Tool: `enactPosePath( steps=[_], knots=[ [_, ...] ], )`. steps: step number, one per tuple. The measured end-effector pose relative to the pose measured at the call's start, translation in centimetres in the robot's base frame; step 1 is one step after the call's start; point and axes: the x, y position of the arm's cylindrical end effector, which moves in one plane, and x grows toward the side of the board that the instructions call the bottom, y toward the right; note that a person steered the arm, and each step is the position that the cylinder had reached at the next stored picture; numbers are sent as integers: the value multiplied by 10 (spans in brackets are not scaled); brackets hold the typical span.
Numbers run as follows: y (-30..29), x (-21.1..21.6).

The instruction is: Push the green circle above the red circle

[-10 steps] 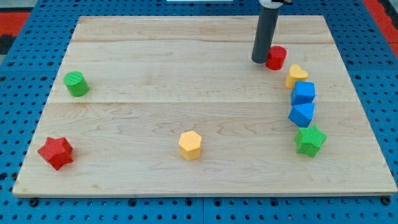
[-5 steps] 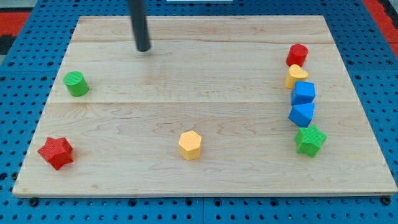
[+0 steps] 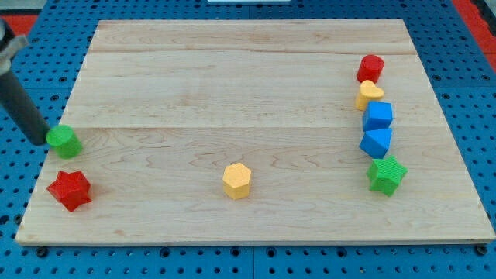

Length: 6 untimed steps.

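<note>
The green circle [image 3: 64,141] sits at the left edge of the wooden board [image 3: 248,85], just above the red star [image 3: 69,190]. My tip [image 3: 39,140] is at the green circle's left side, touching it or very nearly, off the board's left edge. The red circle [image 3: 370,68] sits far away at the view's upper right, at the top of a column of blocks.
Below the red circle run a yellow heart [image 3: 370,95], a blue cube [image 3: 379,116], a second blue block [image 3: 376,142] and a green star [image 3: 386,174]. A yellow hexagon [image 3: 237,180] sits at the lower middle. A blue pegboard surrounds the board.
My tip swept from the red circle across the top to the far left. The red circle was nudged up-right. The green circle moved down-left toward the board's edge.
</note>
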Motion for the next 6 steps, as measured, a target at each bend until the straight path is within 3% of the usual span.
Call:
enactPosePath(
  steps=[1, 2, 3, 4, 5, 6],
  knots=[
    [18, 1],
    [70, 41],
    [115, 18],
    [173, -31],
    [164, -96],
    [225, -99]
  ],
)
